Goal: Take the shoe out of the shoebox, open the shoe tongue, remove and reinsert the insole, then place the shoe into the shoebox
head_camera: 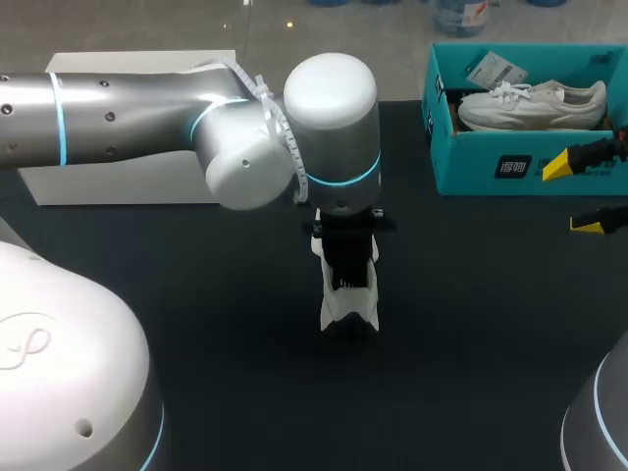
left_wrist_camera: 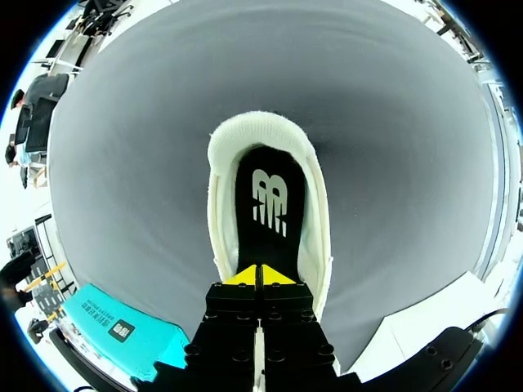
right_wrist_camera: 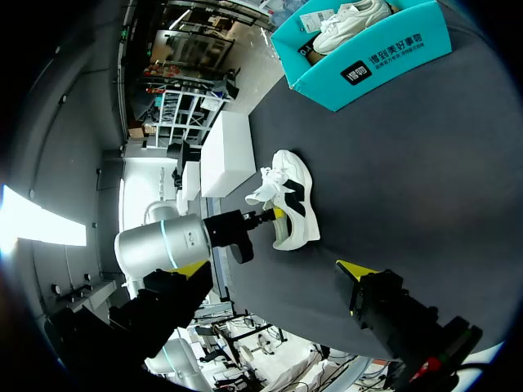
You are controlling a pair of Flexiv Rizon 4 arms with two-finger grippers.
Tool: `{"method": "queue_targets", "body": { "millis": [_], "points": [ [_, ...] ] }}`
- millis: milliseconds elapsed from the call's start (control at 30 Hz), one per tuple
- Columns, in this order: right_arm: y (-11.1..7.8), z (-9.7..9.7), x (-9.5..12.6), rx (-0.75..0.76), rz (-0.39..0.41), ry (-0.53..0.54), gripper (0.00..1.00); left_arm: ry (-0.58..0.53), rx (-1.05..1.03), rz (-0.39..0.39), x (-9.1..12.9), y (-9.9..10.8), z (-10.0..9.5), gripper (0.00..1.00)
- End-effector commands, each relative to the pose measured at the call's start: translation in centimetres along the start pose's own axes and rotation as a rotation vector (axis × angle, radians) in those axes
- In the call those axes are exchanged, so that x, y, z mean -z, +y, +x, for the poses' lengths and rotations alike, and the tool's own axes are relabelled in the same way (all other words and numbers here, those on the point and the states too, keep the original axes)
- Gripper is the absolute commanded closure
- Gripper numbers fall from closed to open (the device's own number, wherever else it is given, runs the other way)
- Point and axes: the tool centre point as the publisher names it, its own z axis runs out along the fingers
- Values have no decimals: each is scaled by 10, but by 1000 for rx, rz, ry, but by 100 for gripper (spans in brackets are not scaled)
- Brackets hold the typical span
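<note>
White shoe (head_camera: 339, 312) on worktop (head_camera: 196, 324); left claw (left_wrist_camera: 261, 274), tips together, at black insole (left_wrist_camera: 270, 200) (removal step, probably): next, open. Right claw (head_camera: 574, 194) wide.

Legible: a dark label (head_camera: 512, 166) of tiny white characters on the near wall of the teal shoebox (head_camera: 466, 169), and a white emblem (left_wrist_camera: 270, 204) on the black insole (left_wrist_camera: 270, 247).

Shoe (left_wrist_camera: 219, 214) partly hidden under left gripper (left_wrist_camera: 260, 275)

You look down on a dark, matte table (head_camera: 196, 314) evenly lit from overhead, its surface filling the head view, with a flat white box (head_camera: 118, 183) along the far left.
</note>
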Motion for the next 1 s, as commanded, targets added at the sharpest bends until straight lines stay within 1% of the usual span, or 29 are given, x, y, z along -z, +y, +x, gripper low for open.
{"method": "queue_targets", "body": {
  "millis": [33, 100, 267, 300, 333, 367, 400, 467, 600, 833, 1000],
  "points": [
    [-1, 0, -1, -1, -2, -2, 0, 16, 33, -22, -1, 6, 1, 100],
    [-1, 0, -1, -1, -2, -2, 0, 26, 39, -51, -2, 11, 3, 100],
    [-1, 0, -1, -1, -2, -2, 0, 35, 44, -52, -4, 12, 7, 100],
    [-1, 0, -1, -1, -2, -2, 0, 38, 41, -60, -4, 11, 7, 98],
    [-1, 0, -1, -1, -2, -2, 0, 40, 41, -59, -3, 11, 7, 69],
    [-1, 0, -1, -1, -2, -2, 0, 38, 48, -62, -2, 11, 7, 24],
    [-1, 0, -1, -1, -2, -2, 0, 45, 51, -69, -1, 11, 7, 0],
    [-1, 0, -1, -1, -2, -2, 0, 51, 56, -88, -1, 12, 8, 0],
    [-1, 0, -1, -1, -2, -2, 0, 53, 61, -83, 1, 12, 10, 0],
    [-1, 0, -1, -1, -2, -2, 0, 52, 60, -73, 11, 7, 13, 0],
    [-1, 0, -1, -1, -2, -2, 0, 62, 62, -73, 12, 10, 16, 0]
  ]
}}
